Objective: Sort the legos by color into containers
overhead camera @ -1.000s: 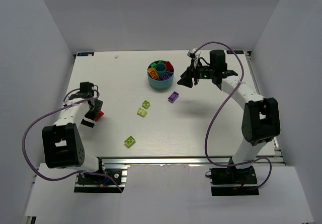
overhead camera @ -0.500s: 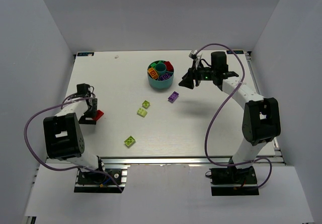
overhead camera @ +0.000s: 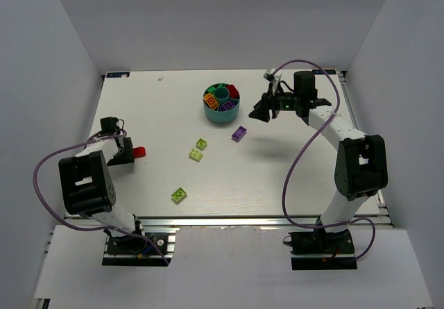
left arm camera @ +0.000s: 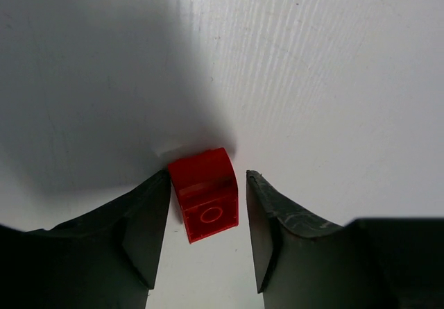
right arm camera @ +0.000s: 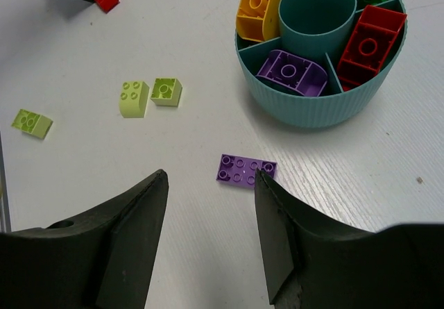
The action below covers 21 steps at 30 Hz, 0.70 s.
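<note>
A small red lego [left arm camera: 206, 194] lies on the white table between the fingers of my left gripper [left arm camera: 207, 173]. The left finger touches its corner and a narrow gap shows at the right finger. From above, this red lego [overhead camera: 139, 151] sits at the table's left side with the left gripper [overhead camera: 127, 153] low around it. My right gripper [right arm camera: 210, 177] hangs open and empty above the table, right of the teal bowl [overhead camera: 214, 115]. A flat purple lego [right arm camera: 247, 169] lies just beyond its fingertips. The bowl's containers [right arm camera: 319, 111] hold orange, purple, red and green legos.
Two lime green legos [overhead camera: 201, 143] [overhead camera: 196, 155] lie together mid-table, and a third [overhead camera: 180, 195] sits nearer the front edge. Grey walls enclose the table on three sides. Purple cables loop from both arms.
My left gripper has dropped to the table and turned, and its jaws have narrowed around the red lego, which shifted slightly. The right gripper has barely moved.
</note>
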Available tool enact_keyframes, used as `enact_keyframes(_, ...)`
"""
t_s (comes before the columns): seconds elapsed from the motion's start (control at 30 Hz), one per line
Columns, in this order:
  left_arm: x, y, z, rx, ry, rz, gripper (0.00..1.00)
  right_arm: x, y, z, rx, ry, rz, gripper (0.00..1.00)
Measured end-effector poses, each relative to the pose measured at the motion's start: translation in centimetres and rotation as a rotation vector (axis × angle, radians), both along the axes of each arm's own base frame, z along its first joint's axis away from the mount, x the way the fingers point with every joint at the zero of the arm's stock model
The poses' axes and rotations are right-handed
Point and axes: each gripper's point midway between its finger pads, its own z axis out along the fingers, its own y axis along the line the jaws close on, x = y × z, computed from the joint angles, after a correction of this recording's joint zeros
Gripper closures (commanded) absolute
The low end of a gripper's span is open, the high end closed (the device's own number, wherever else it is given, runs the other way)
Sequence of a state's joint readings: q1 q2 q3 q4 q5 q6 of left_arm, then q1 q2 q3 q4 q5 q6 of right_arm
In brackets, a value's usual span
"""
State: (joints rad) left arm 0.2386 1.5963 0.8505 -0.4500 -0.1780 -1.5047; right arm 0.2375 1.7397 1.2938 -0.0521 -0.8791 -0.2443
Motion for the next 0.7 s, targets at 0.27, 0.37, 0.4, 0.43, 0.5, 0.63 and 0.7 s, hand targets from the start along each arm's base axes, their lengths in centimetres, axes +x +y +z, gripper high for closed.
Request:
enact_keyframes(0.27, 0.8, -0.7, 0.0, -0.023, -0.016, -0.068, 0.62, 0.0, -0.1, -0.1, -0.001, 0.001, 0.000, 0.41)
enact_keyframes(0.37, 0.9, -1.0, 0.0, -0.019, -0.017, -0.121, 0.71, -0.2, -0.1, -0.2, 0.000, 0.003, 0.008, 0.41)
enact_keyframes(0.4, 0.9, -1.2, 0.1, -0.017, -0.018, -0.150, 0.73, -0.3, -0.1, -0.3, -0.001, 0.003, 0.015, 0.41)
enact_keyframes(0.43, 0.9, -1.4, 0.1, -0.017, -0.021, -0.183, 0.75, -0.6, 0.0, -0.4, -0.002, 0.005, 0.027, 0.41)
enact_keyframes(0.5, 1.0, -1.9, 0.2, -0.019, -0.030, -0.247, 0.84, -1.3, 0.1, -0.7, -0.005, 0.016, 0.059, 0.41)
enact_keyframes(0.63, 1.2, -3.8, 1.6, -0.033, -0.118, -0.401, 0.90, -2.8, 0.7, -1.3, -0.027, 0.026, 0.116, 0.40)
enact_keyframes(0.7, 1.5, -5.1, 3.4, -0.026, -0.195, -0.483, 0.92, -3.3, 1.2, -1.3, -0.032, 0.030, 0.135, 0.40)
